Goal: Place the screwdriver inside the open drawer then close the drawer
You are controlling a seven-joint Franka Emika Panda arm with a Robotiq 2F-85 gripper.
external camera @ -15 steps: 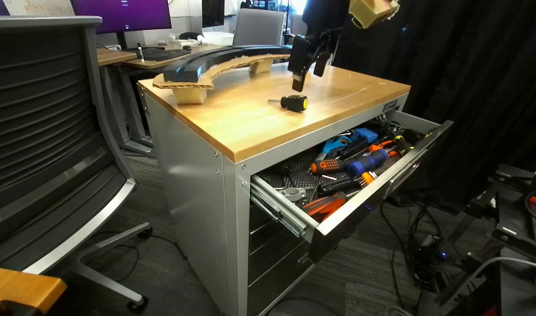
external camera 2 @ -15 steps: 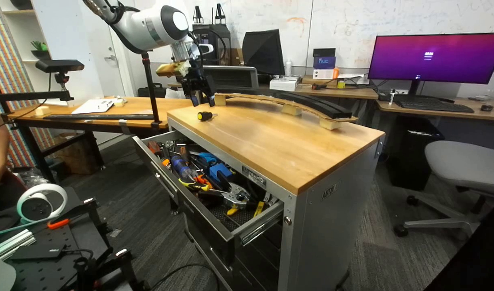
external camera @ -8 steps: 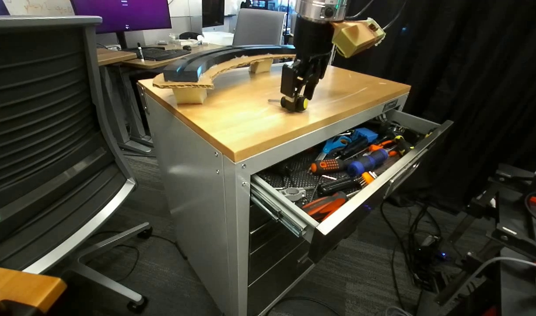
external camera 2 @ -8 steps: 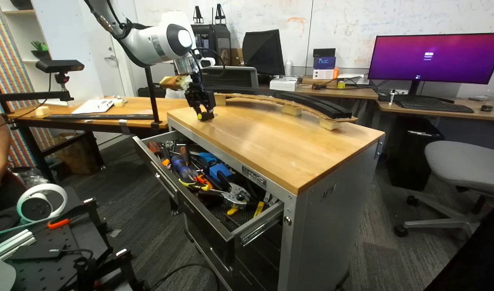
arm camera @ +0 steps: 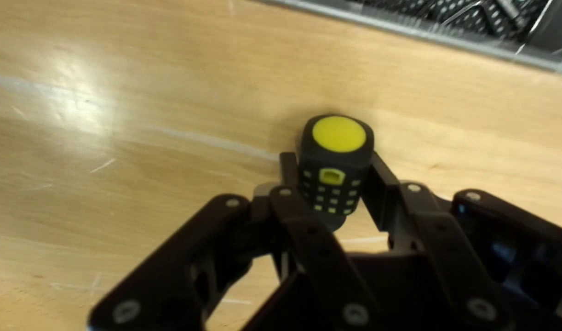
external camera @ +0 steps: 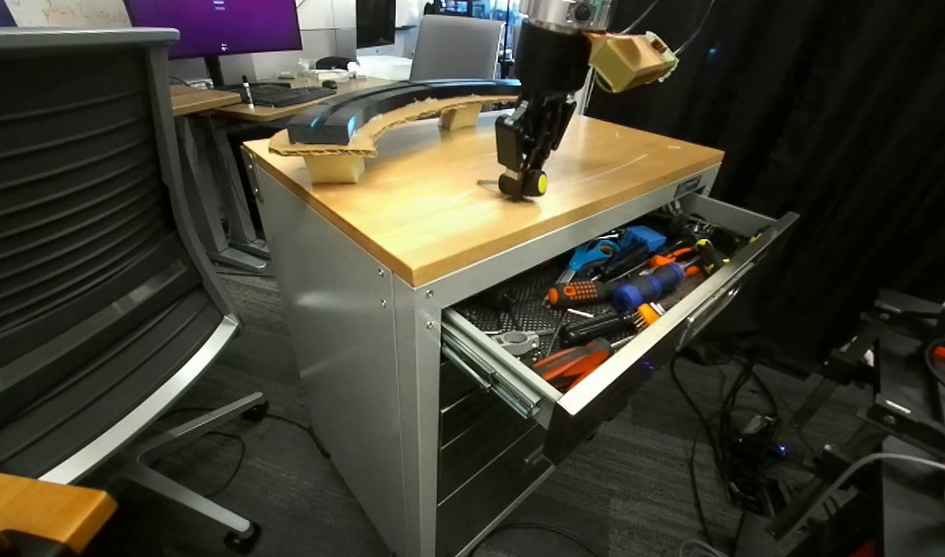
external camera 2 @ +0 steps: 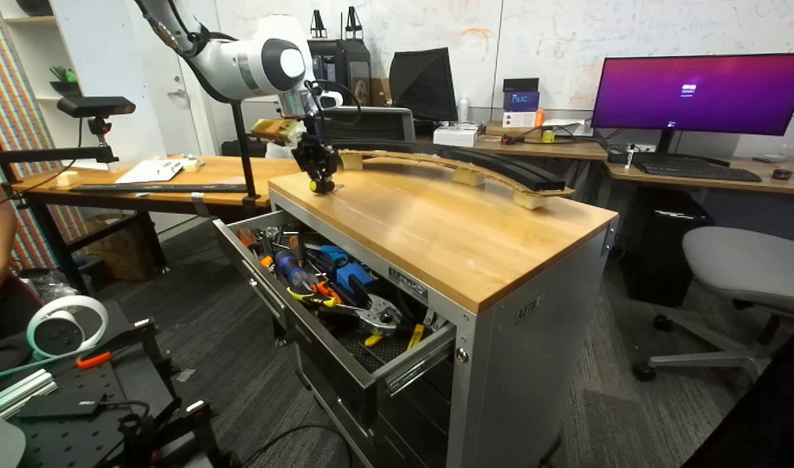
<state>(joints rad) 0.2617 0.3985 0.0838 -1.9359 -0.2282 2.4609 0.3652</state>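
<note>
The screwdriver, stubby and black with a yellow end cap (arm camera: 339,134), lies on the wooden worktop near the edge above the drawer. Its metal shank (external camera: 487,182) sticks out behind my fingers. My gripper (arm camera: 334,168) points down with one finger on each side of the black handle, both pressed against it; the tips are at worktop level. In both exterior views the handle's cap (external camera 2: 313,186) shows beside the fingertips. The top grey drawer (external camera: 635,357) is pulled far out, its front (external camera 2: 338,370) facing away from the cabinet. A corner of it shows in the wrist view.
Inside the drawer lie many tools, among them a blue-handled driver (external camera: 649,287) and red-handled pliers (external camera: 574,363). A curved black track (external camera 2: 501,168) on foam blocks runs along the worktop's (external camera 2: 429,221) back. An office chair (external camera: 78,232) stands beside the cabinet.
My gripper has come down from above the worktop, straddled the handle and drawn its fingers together on it. The screwdriver has shifted very slightly. The drawer has not moved.
</note>
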